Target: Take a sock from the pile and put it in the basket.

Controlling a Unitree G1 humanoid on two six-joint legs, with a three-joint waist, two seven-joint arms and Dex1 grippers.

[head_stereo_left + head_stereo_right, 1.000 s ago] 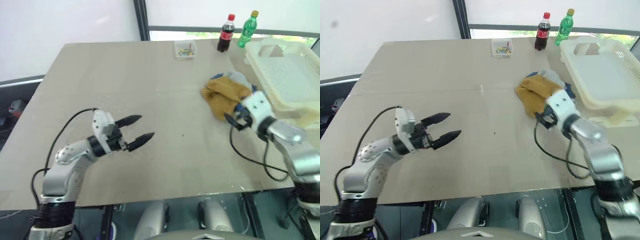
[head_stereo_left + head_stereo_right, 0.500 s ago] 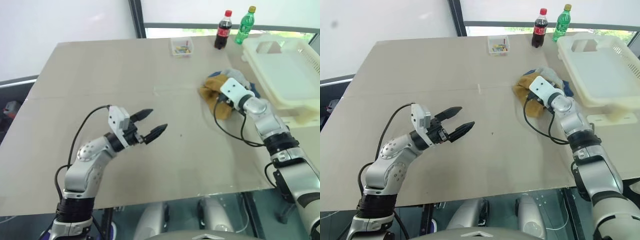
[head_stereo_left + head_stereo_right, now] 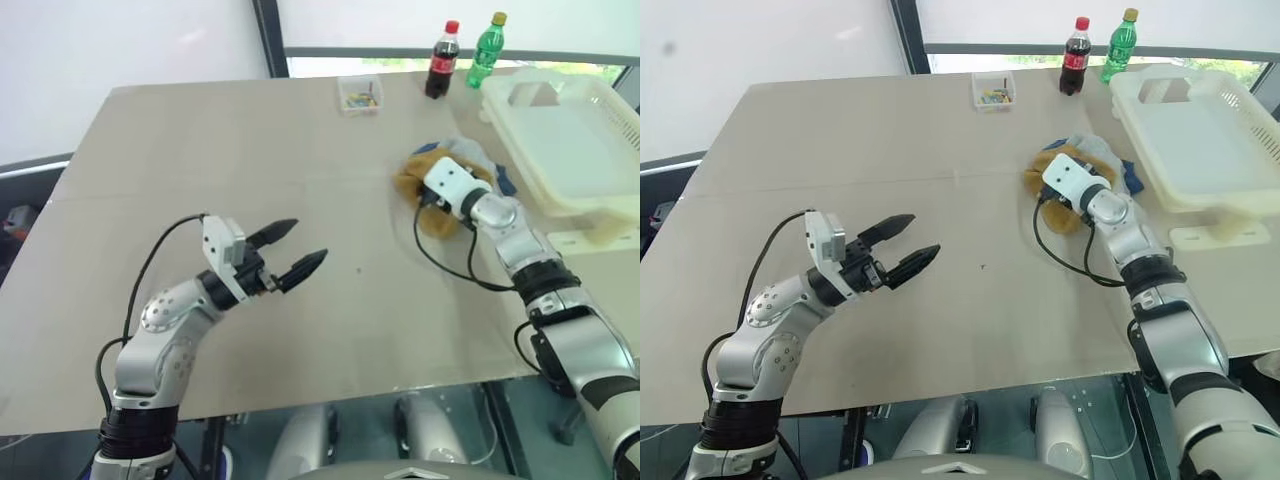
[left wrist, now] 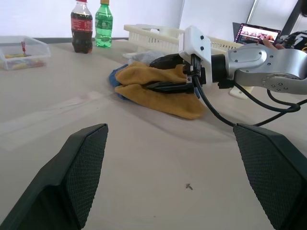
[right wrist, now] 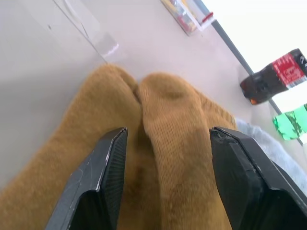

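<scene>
Mustard sock (image 5: 163,158) of pile between right pincer (image 4: 165,74) fingers.

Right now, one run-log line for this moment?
right end effector: astride mustard sock | left end effector: open, idle | basket: no sock visible

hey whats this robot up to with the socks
It is going for a sock. The right gripper is at the pile on the table, its black fingers standing on either side of a fold of the mustard-yellow sock on top; nothing is lifted yet. The left gripper hovers open above bare table, holding nothing. The cream-white basket waits beside the pile, with no sock in it.
</scene>
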